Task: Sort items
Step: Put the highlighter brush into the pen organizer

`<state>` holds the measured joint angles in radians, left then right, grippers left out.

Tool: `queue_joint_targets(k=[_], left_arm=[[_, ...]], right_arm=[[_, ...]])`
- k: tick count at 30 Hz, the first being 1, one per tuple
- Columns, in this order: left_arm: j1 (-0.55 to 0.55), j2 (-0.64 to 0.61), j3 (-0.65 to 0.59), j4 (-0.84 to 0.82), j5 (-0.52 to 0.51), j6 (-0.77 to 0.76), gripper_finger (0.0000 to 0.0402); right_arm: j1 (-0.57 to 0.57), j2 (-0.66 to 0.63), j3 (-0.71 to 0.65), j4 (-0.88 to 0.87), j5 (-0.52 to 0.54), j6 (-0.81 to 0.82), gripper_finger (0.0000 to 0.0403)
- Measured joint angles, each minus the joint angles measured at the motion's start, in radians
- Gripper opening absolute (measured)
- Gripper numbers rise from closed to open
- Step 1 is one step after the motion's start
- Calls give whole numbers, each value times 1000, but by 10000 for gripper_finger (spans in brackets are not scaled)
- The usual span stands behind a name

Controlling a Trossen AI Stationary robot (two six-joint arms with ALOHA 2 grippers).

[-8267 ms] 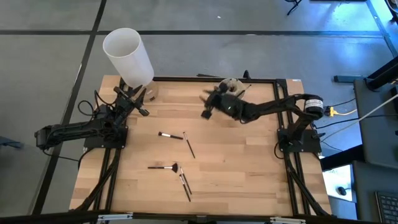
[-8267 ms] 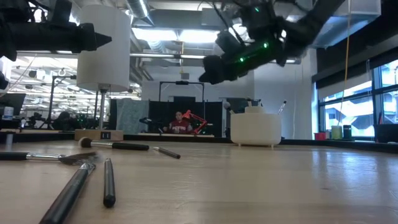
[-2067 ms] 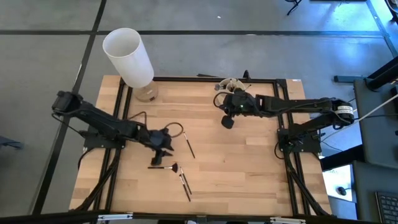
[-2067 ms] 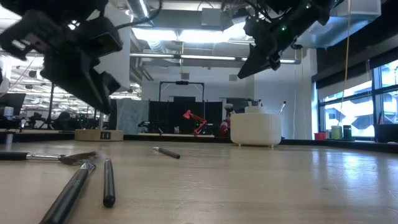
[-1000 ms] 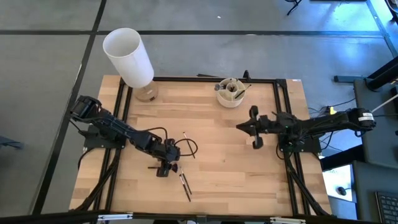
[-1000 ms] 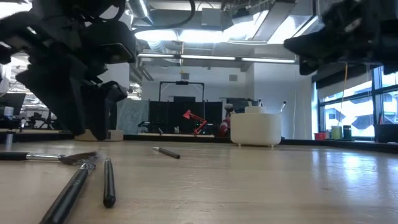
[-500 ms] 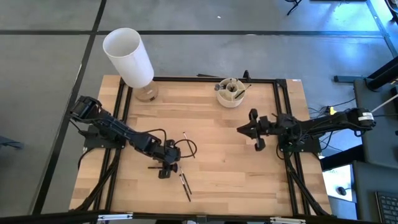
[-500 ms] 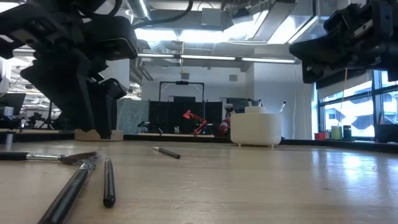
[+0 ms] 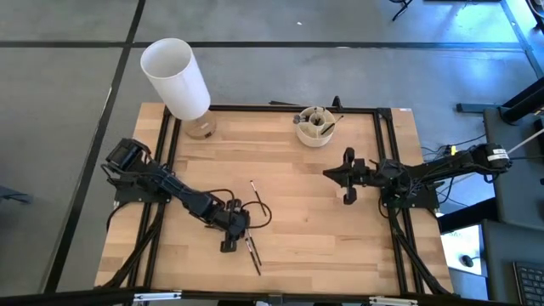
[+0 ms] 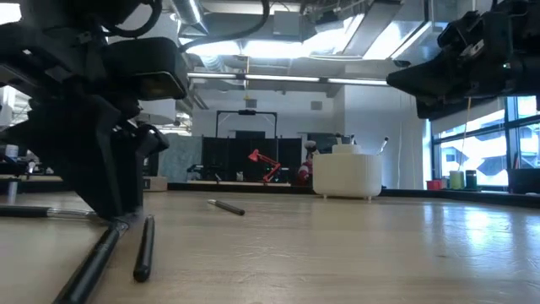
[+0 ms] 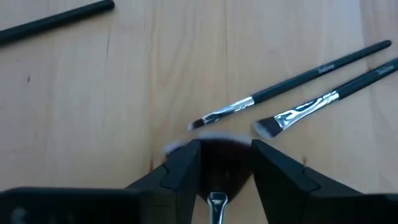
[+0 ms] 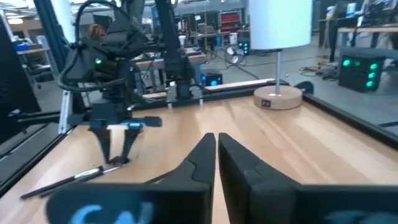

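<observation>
Two thin brushes (image 11: 292, 81) lie side by side on the table (image 9: 297, 246) near its front edge, just ahead of a fan brush (image 11: 219, 160) whose dark bristles sit between the left gripper (image 11: 225, 163) fingers, spread apart, not clamped. One black stick (image 9: 257, 193) lies near, toward mid-table. Right gripper (image 12: 216, 149) hovers at the table's right side, fingers together, holding nothing. Beige cup (image 9: 315, 126) and white cylinder (image 9: 175, 76) at the far edge.

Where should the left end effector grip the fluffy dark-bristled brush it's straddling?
Grip the silver ferrule just behind the dark bristles of the fluffy brush, coming straight down. It lies flat on the wooden table, and the left end effector already straddles it, open fingers either side.
</observation>
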<state>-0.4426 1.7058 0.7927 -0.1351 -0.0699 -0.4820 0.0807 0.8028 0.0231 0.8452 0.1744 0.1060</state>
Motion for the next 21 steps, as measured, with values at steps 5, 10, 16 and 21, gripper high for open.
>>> queue_joint_targets(k=[5,10,16,21], left_arm=[[17,-2,40,-123,25,78,62],[57,-6,80,-213,35,112,9],[82,-21,164,-206,109,206,9],[133,-55,277,-197,45,351,4]], right_arm=[[43,0,0,-14,49,-9,6],[53,2,0,-28,88,-9,14],[53,2,0,-81,88,6,4],[53,2,0,-81,88,27,11]])
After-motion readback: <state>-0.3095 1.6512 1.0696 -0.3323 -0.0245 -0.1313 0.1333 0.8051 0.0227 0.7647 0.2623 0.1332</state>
